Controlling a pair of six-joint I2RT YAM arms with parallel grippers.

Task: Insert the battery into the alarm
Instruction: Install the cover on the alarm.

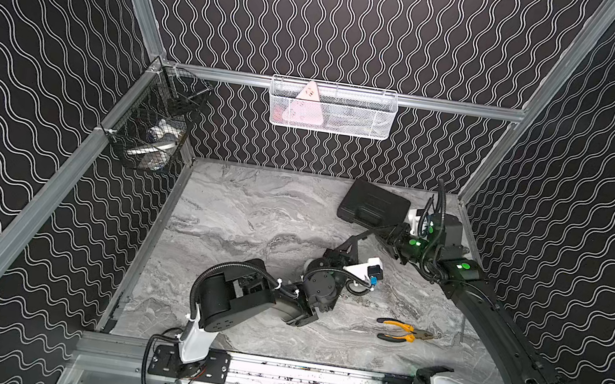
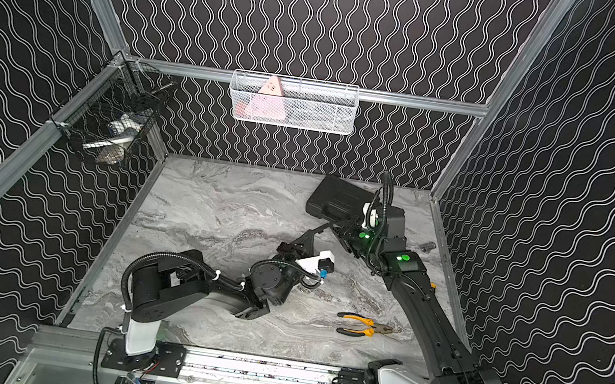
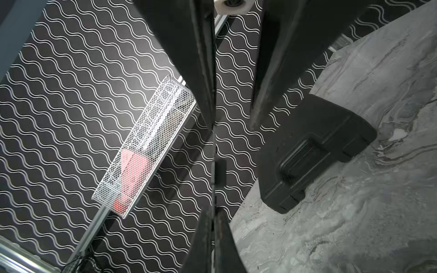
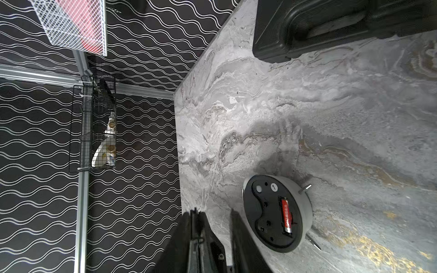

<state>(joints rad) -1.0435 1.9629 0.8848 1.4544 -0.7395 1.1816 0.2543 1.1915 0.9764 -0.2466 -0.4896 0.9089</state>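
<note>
Walls matte black, printed with thin white wavy lines; aluminium frame rails. Worktop (image 1: 253, 214) is a smooth grey slab with marble veining. Case (image 1: 373, 206), my landmark: black moulded plastic, rectangular, rounded corners, recessed handle, lying flat in a back corner.

Alarm (image 4: 276, 212): on the worktop, apart from the case, dial down. Round white shell, black circular back panel facing up, thin metal legs poking out at the side. Battery (image 4: 286, 218), a red cylinder with a silvery end, lies lengthways in the panel's slot.

Right pincer (image 4: 212, 212): released, flat black fingers parted, nothing between them. It is near the case; cannot tell if its fingers touch the alarm. Left pincer (image 3: 214, 212): clenched, fingers pressed flat together, empty, tips aimed toward the case.

Pliers (image 1: 404, 331), yellow-and-black handles, lie well apart from the case, toward the front rail. White mesh basket (image 1: 332, 108) hangs on the wall behind the case. Black wire basket (image 1: 155, 127) hangs on the side wall far from it.
</note>
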